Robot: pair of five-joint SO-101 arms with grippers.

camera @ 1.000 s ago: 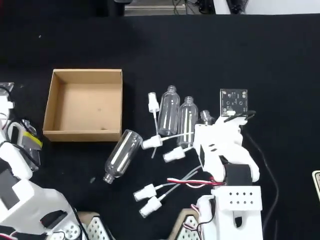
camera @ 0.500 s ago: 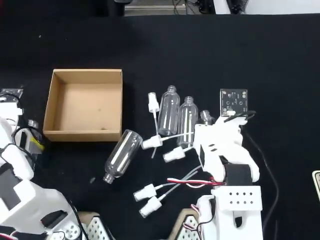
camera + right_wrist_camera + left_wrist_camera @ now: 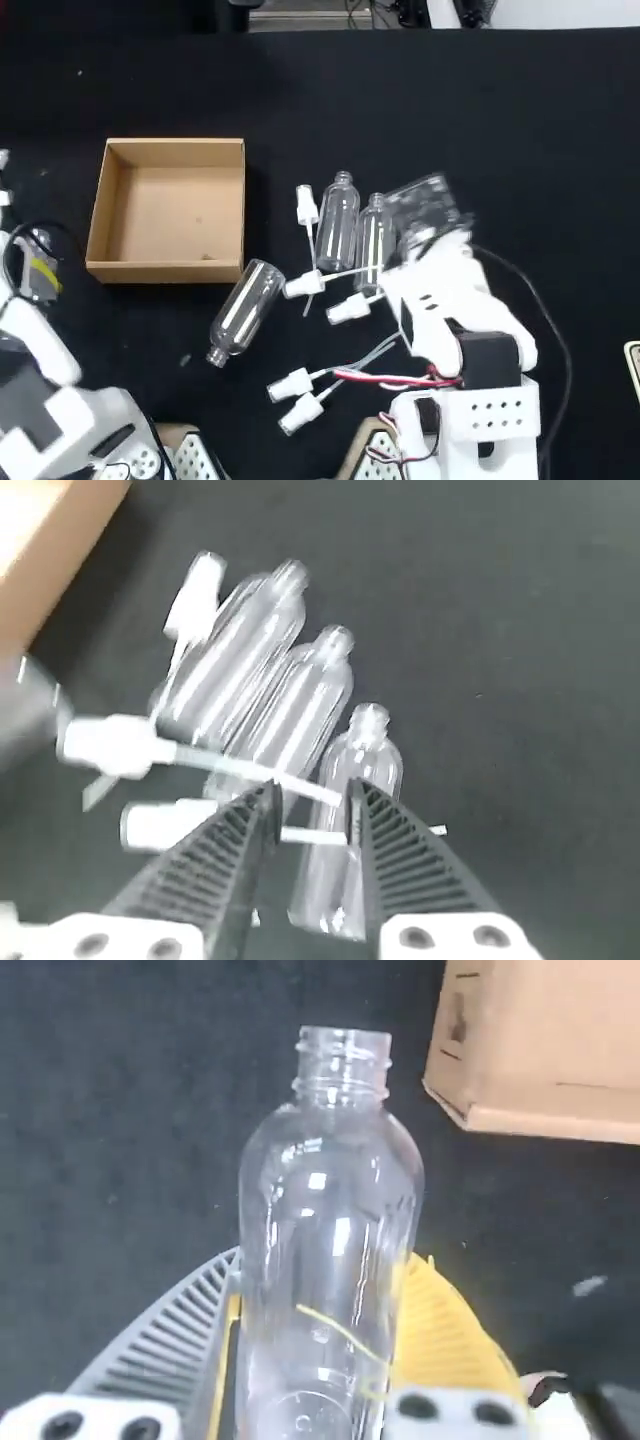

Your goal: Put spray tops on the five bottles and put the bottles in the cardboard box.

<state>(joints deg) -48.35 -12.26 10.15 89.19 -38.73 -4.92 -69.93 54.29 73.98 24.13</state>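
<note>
My left gripper (image 3: 322, 1265) is clamped on a clear bottle (image 3: 330, 1210) — grey finger on one side, yellow on the other; the bottle's threaded neck is bare and points past a corner of the cardboard box (image 3: 540, 1050). From the high view the box stands open on the black table (image 3: 520, 110), to the left of the loose parts. A second bottle (image 3: 245, 303) lies on its side near the box's front corner, neck toward the arms. A row of three bottles (image 3: 375, 235) lies side by side beyond it, necks away from the arms; the right arm covers part of the last one. Five spray tops (image 3: 305, 285) with their thin tubes lie scattered — one beside the row, two at the bottles' bases, two nearer the arms. My right gripper (image 3: 312, 790) hangs over the base end of the row's nearest bottle; its fingers stand a narrow gap apart, and a spray top's tube shows through that gap.
</note>
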